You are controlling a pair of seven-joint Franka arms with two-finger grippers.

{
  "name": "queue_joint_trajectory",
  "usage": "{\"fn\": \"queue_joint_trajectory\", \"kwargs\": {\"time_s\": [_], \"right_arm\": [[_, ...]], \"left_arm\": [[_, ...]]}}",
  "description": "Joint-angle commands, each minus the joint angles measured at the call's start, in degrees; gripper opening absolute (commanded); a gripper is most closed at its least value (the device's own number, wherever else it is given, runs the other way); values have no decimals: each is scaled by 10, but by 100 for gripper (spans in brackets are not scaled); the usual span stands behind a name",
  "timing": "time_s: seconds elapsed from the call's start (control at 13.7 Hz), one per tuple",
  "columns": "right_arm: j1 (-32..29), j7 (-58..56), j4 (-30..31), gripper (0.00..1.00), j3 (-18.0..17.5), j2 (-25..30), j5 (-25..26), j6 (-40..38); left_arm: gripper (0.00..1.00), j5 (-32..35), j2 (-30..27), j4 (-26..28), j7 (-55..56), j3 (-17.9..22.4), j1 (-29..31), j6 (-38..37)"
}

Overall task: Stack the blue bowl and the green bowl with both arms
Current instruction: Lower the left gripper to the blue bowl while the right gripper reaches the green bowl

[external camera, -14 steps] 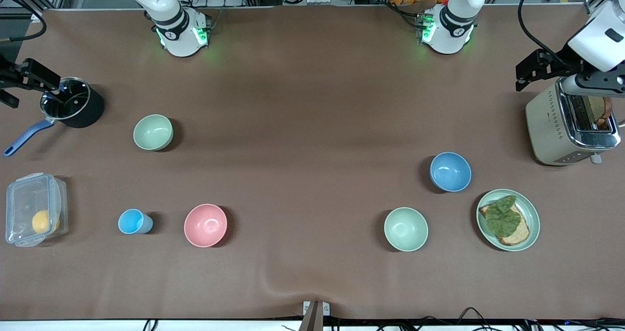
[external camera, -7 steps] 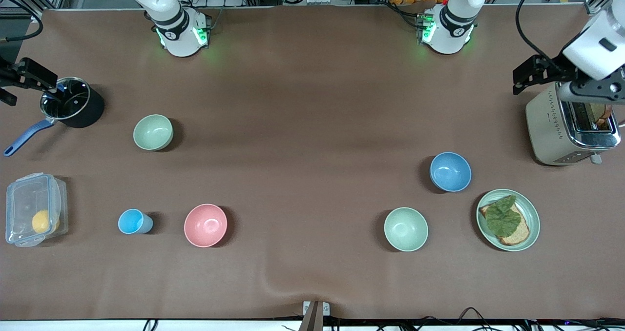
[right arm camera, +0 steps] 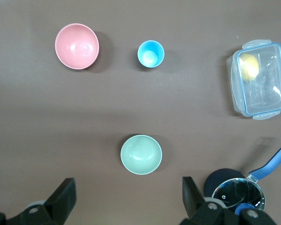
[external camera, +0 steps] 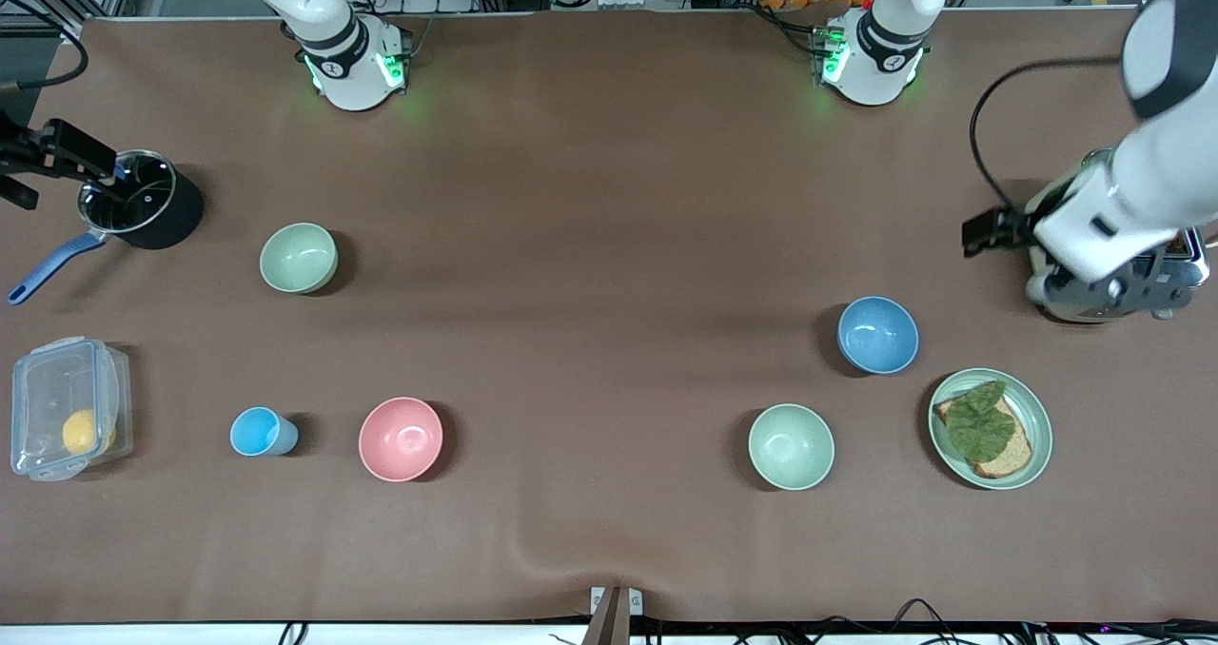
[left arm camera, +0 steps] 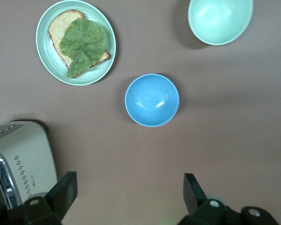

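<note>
Even, soft overhead light covers the brown tabletop, each bowl throwing a short dark shadow toward the middle of the table, with faint glare inside the blue bowl.

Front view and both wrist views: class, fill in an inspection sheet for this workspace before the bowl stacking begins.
Surface: brown table cover, rippled at the edge nearest the front camera.
Job's things: blue bowl and green bowl upright, empty, far apart, not stacked.
Clutter: mint bowl, pink bowl, cup, plate with bread and leaf, toaster, pot, lidded box holding a yellow fruit.
Hands: left hand open, over the table between toaster and blue bowl; right hand open, over the table by pot and green bowl.
Cables: black cable looped off the left arm.
Surroundings: arm bases lit green.
</note>
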State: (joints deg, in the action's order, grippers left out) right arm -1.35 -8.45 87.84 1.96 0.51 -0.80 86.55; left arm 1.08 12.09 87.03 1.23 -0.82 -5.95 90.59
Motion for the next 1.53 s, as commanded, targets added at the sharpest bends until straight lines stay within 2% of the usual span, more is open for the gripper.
{"fn": "queue_joint_trajectory", "kwargs": {"time_s": [0.0,0.29,0.66,0.95,1.24,1.46], "right_arm": [[-12,-9,-8,100,-6,-44,10,4],[-11,-10,-14,100,-6,-79,18,2],[-30,-3,71,100,-6,-83,19,41],[-52,-10,170,100,-7,-60,16,110],[-62,-23,321,100,-7,-16,12,248],[-99,-90,382,100,-6,-15,-14,316]], "left_arm": [[100,-1,49,-12,-7,9,-2,13],[100,73,134,-12,2,8,-10,35],[100,70,185,6,8,5,21,95],[100,70,182,91,9,5,24,201],[100,70,180,124,9,4,24,232],[100,70,168,175,11,5,23,287]]}}
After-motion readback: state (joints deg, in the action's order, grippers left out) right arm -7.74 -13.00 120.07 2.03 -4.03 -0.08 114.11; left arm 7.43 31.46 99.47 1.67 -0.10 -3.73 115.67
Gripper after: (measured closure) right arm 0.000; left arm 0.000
